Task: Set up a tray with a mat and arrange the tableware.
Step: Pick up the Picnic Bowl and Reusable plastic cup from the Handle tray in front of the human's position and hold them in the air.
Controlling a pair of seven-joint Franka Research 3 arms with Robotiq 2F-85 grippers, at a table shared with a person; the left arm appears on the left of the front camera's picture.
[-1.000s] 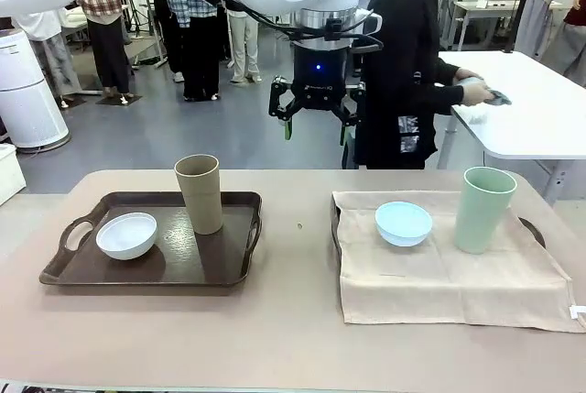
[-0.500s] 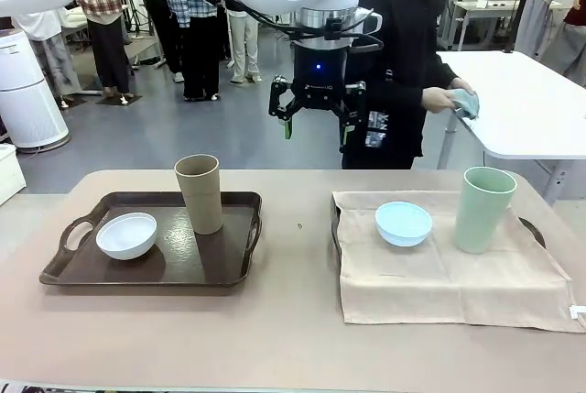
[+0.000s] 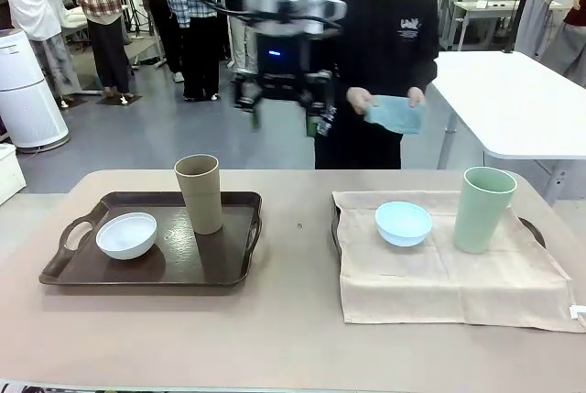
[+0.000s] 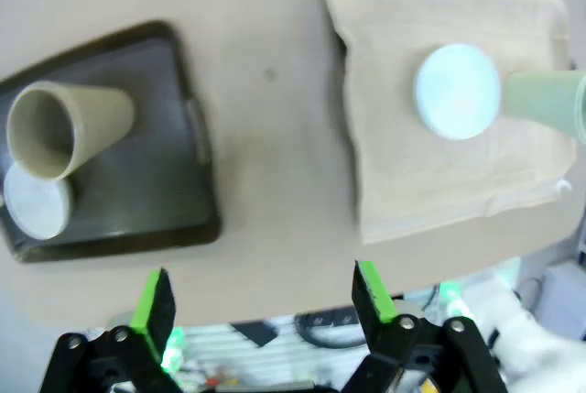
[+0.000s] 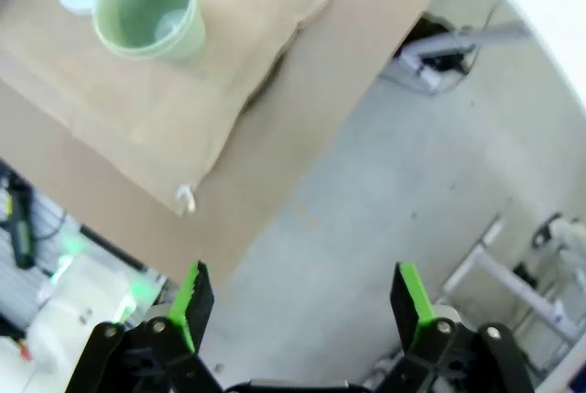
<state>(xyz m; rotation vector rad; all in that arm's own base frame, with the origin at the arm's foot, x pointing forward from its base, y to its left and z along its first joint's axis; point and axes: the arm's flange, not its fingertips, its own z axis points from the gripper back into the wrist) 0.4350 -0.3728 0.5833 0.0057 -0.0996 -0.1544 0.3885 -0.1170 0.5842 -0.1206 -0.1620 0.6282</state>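
- While the left tool (image 3: 282,118) hangs high over the far edge of the tabletop (image 3: 293,338), near its middle and blurred in the front view, its jaws stand wide apart with nothing between them.
- From the left wrist, its green pads (image 4: 156,297) look down on both place settings, well clear of them.
- The right tool (image 5: 302,294) is likewise spread open and empty, high above the right end of the tabletop and the floor (image 5: 394,164) beside it.
- On the left side lies a dark brown tray (image 3: 229,265) with handles at both ends.
- The white bowl (image 3: 127,234) sits in the left part of that tray, upright.
- The tan-brown cup (image 3: 200,193) stands upright in the same tray, just right of the bowl and toward the far rim, not touching it.
- On the right side a beige mat (image 3: 439,283) is spread over a second tray (image 3: 534,231), whose dark handle shows at the right edge.
- The light blue bowl (image 3: 403,223) rests on the far left part of the mat.
- The pale green cup (image 3: 482,210) stands upright on the mat, right of that bowl and apart from it.
- Beyond the far edge a person (image 3: 385,36) in dark clothes holds a light blue cloth (image 3: 396,114) in both hands, above and behind the tabletop.
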